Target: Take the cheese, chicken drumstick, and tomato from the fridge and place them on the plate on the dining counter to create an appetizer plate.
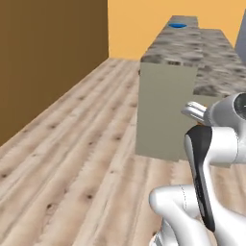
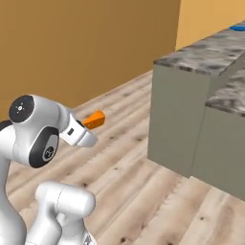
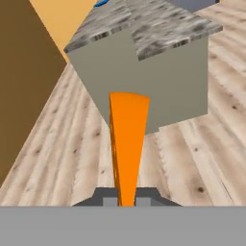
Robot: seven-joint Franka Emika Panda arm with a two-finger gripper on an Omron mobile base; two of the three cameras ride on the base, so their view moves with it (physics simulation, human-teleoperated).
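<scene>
While the left base view hid the load behind the arm, the claw (image 3: pixel 127 201) gripped the cheese (image 3: pixel 127 144), long axis pointing toward the bench (image 3: pixel 158 29) bearing the plate (image 1: pixel 177 25).

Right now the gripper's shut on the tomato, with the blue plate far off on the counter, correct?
Not the tomato. The gripper is shut on the orange cheese wedge, as the hand view shows. The blue plate does sit far off on the counter.

Arm folded up close over its own base, elbow high, wrist reaching forward toward the dining counter (image 2: pixel 201 52). The gripper (image 2: pixel 91 125) is level, pointing at the counter's near end, jaws clamped on the cheese (image 3: pixel 127 144).
</scene>
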